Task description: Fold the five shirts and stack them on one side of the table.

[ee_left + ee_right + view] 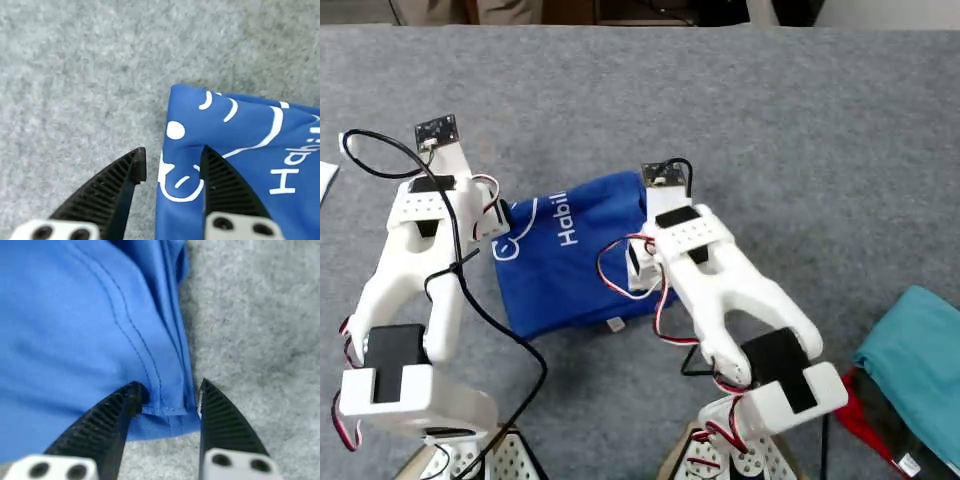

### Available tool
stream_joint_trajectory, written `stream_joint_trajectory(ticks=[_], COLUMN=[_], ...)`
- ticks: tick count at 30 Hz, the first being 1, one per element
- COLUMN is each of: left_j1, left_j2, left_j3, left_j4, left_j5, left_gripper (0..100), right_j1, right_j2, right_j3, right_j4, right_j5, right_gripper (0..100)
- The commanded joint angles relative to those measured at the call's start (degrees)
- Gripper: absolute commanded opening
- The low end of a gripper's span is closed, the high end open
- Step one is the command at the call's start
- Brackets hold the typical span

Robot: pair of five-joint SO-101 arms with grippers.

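The blue shirt [575,255] lies folded on the table [770,120] between the arms. The left gripper [173,150] and right gripper [171,385] each straddle an edge, jaws parted. Pinching only the top layer would likely pull the fold apart.

Blue shirt [575,250] is smooth cloth with a slight sheen. Grey table cover [800,110] looks like fuzzy matt felt, I think. Left gripper [173,151]: ribbed matt black plastic fingers [117,187]. Matt teal cloth [915,350] at 4 o'clock.
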Motion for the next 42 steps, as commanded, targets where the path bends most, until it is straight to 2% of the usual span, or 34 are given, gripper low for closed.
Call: stream_joint_trajectory(ticks=[1, 9, 17, 22, 24, 28, 31, 34, 38, 42], left_j1=[1.2, 1.8, 1.8, 2.0, 2.7, 4.5, 4.7, 4.3, 4.3, 4.3], left_j2=[0.5, 7.3, 14.7, 15.6, 15.6, 15.6, 15.3, 15.1, 15.1, 15.0], left_j3=[-3.3, -8.1, -13.3, -14.9, -15.0, -14.8, -15.1, -15.6, -18.7, -22.3], left_j4=[-0.8, -0.8, -0.7, -0.7, -0.7, -0.7, -0.4, -0.3, 4.5, 9.6], left_j5=[0.5, 0.6, 5.9, 6.1, 5.8, 5.8, 5.8, 5.8, 5.8, 6.2], left_gripper=[19, 19, 18, 7, 2, 2, 2, 2, 2, 2], right_j1=[-0.3, -0.6, -6.8, -6.7, -6.7, -6.5, -6.5, -6.4, -5.7, -1.3], right_j2=[1.2, 1.5, 1.5, 1.5, 1.5, 1.5, 1.4, 0.9, 0.9, -2.1], right_j3=[-1.3, -0.7, 2.5, 2.5, 2.5, 2.6, 2.5, 2.2, -0.6, -4.7], right_j4=[-0.8, -0.7, -1.1, -1.1, -1.1, -0.6, -0.5, 0.9, 4.5, 8.1], right_j5=[-0.6, -0.6, -0.8, -0.4, -0.5, -0.5, -0.4, -0.4, -0.3, -0.2], right_gripper=[20.0, 19.9, 19.5, 8.3, 7.0, 6.3, 0.1, 0.4, 0.4, 0.4])
